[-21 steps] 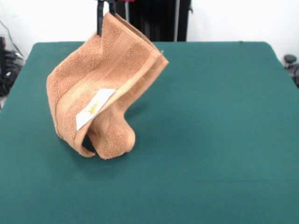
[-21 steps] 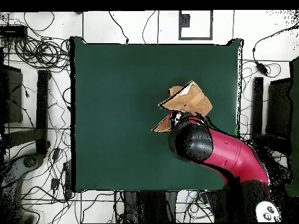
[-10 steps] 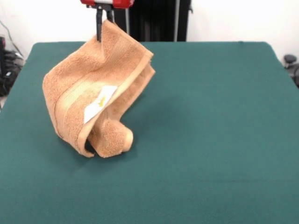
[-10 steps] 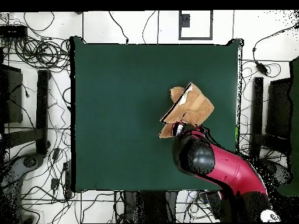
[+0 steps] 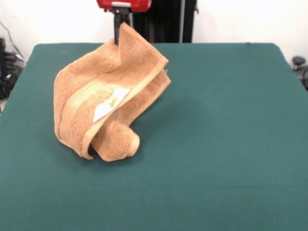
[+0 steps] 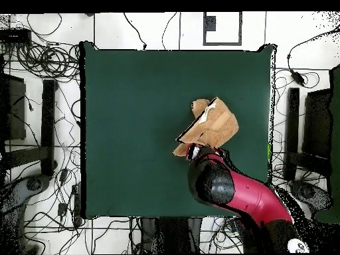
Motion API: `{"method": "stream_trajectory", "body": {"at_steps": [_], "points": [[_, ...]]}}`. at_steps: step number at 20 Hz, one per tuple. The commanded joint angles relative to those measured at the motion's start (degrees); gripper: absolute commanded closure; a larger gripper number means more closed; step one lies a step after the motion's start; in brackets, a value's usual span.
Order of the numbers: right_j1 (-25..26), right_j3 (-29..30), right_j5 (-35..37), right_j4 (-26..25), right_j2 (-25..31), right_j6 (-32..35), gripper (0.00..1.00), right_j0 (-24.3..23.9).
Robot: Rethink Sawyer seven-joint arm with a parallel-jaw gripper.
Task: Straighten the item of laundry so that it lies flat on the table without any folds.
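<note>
My jaws (image 5: 119, 25) pinch the towel (image 5: 108, 96) by its top corner; its lower end rests curled on the surface (image 5: 231, 144). Still folded; spreading flat remains undone.

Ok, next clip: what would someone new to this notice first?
An orange-tan towel hangs by one corner from the gripper near the table's far edge in the front view. It is doubled over, its curled lower end resting on the green cloth, a white label facing the camera. In the overhead view the red arm reaches in from the bottom right.
</note>
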Motion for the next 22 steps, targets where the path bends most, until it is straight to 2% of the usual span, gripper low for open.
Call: {"method": "stream_trajectory", "body": {"at_steps": [1, 4, 13, 20, 22], "points": [[0.96, 6.95, -2.89, -0.26, 3.74, 11.27, 1.0, 2.59], [0.77, 7.79, -2.34, 1.07, 2.18, 12.69, 1.0, 3.91], [0.68, 9.87, -4.23, 5.72, -5.66, 19.2, 1.0, 12.35], [0.94, 10.11, -3.16, 13.4, -12.11, 23.81, 1.0, 22.21], [1.59, 10.35, -4.72, 15.44, -12.19, 24.81, 1.0, 24.09]]}}
